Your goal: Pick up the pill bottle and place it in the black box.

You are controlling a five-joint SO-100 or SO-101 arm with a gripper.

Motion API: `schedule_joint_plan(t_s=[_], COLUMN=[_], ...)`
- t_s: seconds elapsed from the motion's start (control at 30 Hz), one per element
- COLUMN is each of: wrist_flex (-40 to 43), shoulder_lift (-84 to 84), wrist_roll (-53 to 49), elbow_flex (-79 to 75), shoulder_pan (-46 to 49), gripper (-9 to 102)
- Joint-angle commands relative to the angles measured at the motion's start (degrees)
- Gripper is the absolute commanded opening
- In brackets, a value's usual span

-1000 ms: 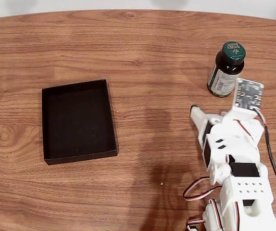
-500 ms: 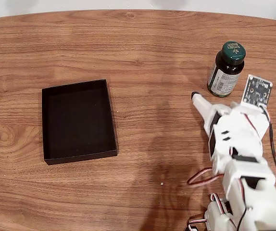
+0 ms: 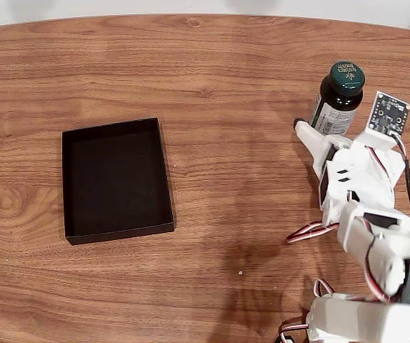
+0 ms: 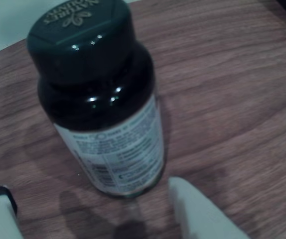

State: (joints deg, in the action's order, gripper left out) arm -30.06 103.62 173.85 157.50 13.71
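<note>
The pill bottle [image 3: 338, 98] stands upright at the upper right of the fixed view, on the wooden table [image 3: 219, 71]. The gripper [image 3: 318, 133] sits just below-left of it, jaws spread apart — in the wrist view the bottle [image 4: 100, 104] rises between and beyond both fingertips [image 4: 193, 209], ungrasped. The black box [image 3: 116, 179] lies well apart at centre left.

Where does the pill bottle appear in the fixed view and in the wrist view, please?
Fixed view: the pill bottle stands upright at the upper right of the table, just beyond the gripper.
Wrist view: the pill bottle is in the centre and upper left, seen from close by, between the two white fingers at the bottom edge.
Shared landmark: its dark green cap with pale lettering.
</note>
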Motion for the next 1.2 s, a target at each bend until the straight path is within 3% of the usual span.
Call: schedule_joint_plan(t_s=[0.0, 1.17], wrist_flex=[-4.48, -12.66], shoulder_lift=[-2.9, -21.71], wrist_roll=[0.0, 0.97], elbow_flex=[-5.71, -19.78], shoulder_pan=[0.97, -0.18], gripper=[39, 38])
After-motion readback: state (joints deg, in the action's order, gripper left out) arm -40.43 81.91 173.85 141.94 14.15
